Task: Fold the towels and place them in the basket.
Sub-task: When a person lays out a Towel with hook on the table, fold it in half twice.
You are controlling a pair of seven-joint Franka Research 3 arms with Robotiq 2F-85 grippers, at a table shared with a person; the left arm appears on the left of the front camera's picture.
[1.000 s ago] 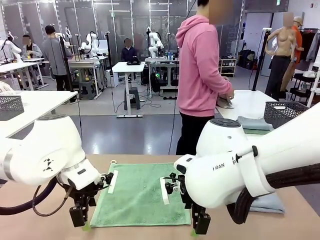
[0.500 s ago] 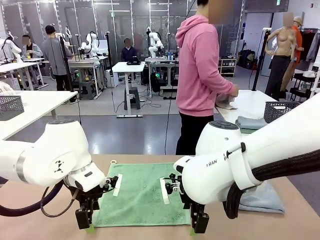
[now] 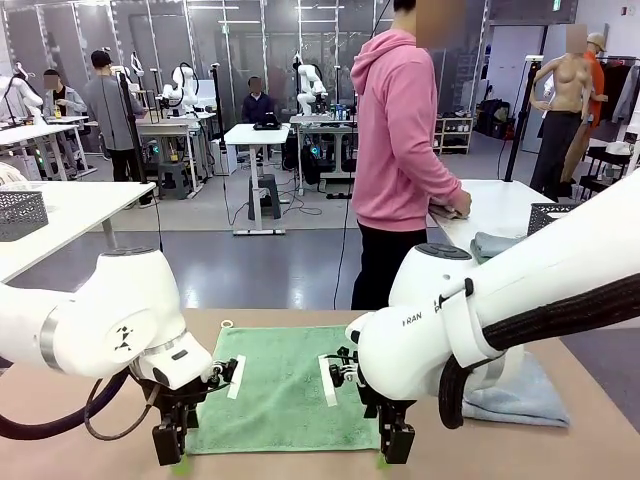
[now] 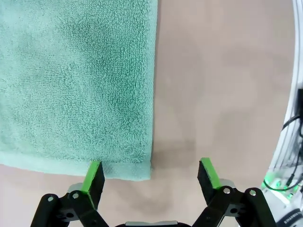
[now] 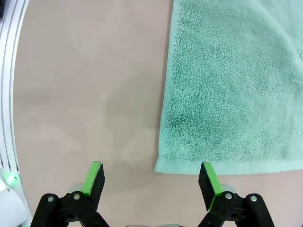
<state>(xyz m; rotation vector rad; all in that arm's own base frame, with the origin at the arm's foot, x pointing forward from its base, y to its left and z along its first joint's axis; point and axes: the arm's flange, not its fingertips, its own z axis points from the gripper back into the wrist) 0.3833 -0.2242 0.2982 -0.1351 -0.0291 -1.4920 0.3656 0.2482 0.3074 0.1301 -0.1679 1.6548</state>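
Locate green towel (image 3: 285,385) spread flat at mid-worktop (image 3: 60,445). Note left end effector (image 3: 170,455) open and pointing down at the near left corner; in left wrist view, see one pad (image 4: 93,172) over the hem and the other over bare worktop. Note right end effector (image 3: 395,452) likewise open at the near right corner, with one pad at the hem and the other off the towel. Cannot tell whether any pad touches. See blue-grey towel (image 3: 520,395) lying to the right, partly hidden behind right arm (image 3: 520,310). Beyond, see person (image 3: 400,150) side-on at a second table (image 3: 505,205), hands on a cloth. Find basket (image 3: 545,216) there, mostly hidden by the same arm.
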